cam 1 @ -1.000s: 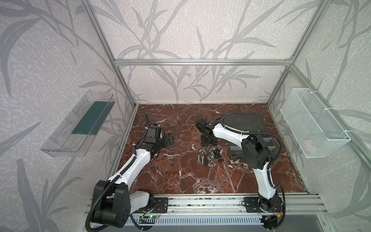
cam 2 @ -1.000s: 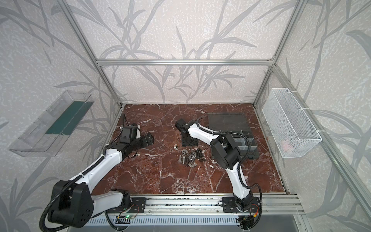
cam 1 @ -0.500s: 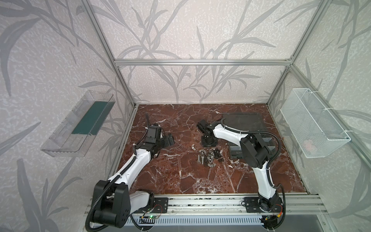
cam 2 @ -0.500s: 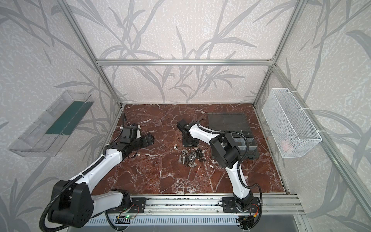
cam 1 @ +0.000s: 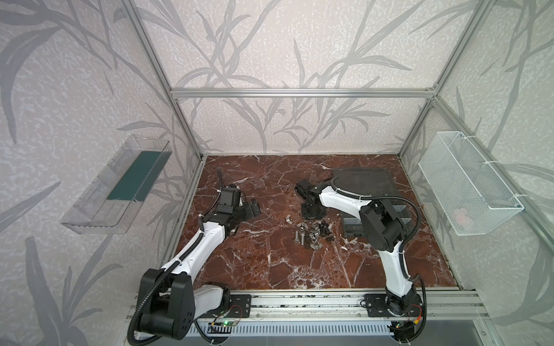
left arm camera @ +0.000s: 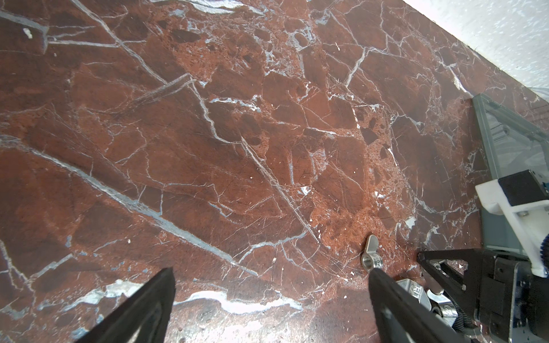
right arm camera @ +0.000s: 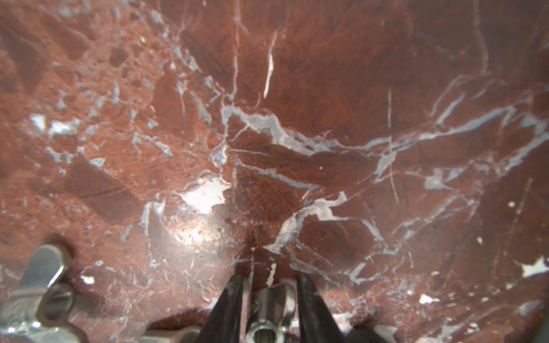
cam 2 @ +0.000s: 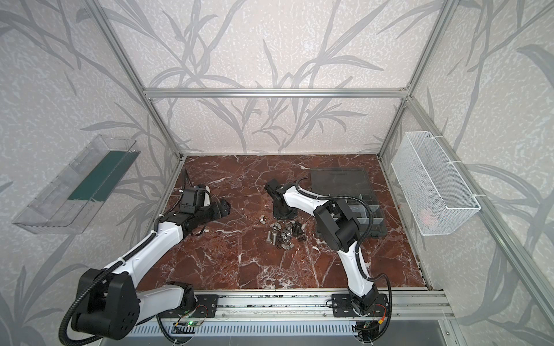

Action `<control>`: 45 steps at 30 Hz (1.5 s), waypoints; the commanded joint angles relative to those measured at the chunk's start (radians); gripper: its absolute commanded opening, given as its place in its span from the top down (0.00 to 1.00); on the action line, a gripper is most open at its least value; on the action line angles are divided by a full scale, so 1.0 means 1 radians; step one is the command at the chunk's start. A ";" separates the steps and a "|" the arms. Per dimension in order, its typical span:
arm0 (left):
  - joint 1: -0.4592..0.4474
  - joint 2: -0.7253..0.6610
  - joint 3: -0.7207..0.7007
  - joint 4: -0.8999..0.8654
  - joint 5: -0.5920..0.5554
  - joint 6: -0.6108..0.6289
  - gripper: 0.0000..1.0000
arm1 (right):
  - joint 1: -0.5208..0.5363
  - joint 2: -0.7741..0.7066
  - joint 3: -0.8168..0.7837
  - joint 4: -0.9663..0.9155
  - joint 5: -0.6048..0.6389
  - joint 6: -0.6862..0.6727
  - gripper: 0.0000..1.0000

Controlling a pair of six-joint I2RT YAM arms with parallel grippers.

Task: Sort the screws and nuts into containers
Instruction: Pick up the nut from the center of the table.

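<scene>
Several silver and black screws and nuts lie in a loose pile (cam 1: 313,233) (cam 2: 284,233) on the red marble floor. My right gripper (cam 1: 313,213) (right arm camera: 270,277) points down at the pile's far edge. It is shut on a silver wing nut (right arm camera: 267,308) that rests on the floor. Another wing nut (right arm camera: 41,285) (left arm camera: 370,258) lies apart, left of the pile. The containers (cam 1: 353,227) (cam 2: 368,209) sit right of the pile, partly hidden by the right arm, their lid (cam 1: 362,182) flat behind them. My left gripper (cam 1: 254,206) (left arm camera: 271,271) hangs open and empty, well left of the pile.
A clear tray with a green strip (cam 1: 120,182) hangs on the left wall. A white mesh basket (cam 1: 467,185) hangs on the right wall. An aluminium rail (cam 1: 299,299) carrying both arm bases runs along the front edge.
The right gripper's jaws have closed in around the wing nut, and its wrist has settled slightly. The left arm has not moved.
</scene>
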 commanded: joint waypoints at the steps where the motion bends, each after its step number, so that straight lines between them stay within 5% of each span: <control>1: -0.004 -0.008 0.001 -0.003 -0.005 0.003 0.01 | -0.002 -0.029 -0.026 -0.014 -0.018 -0.003 0.68; 16: -0.006 -0.018 -0.008 -0.003 -0.009 0.003 0.01 | 0.000 -0.047 -0.050 -0.025 -0.028 -0.010 0.69; 28: -0.008 -0.022 -0.009 -0.004 -0.013 0.003 0.01 | -0.001 -0.059 -0.045 -0.005 -0.017 -0.072 1.00; 45: -0.011 -0.006 -0.001 0.014 0.004 -0.011 0.01 | -0.112 -0.381 -0.059 -0.062 -0.035 -0.304 1.00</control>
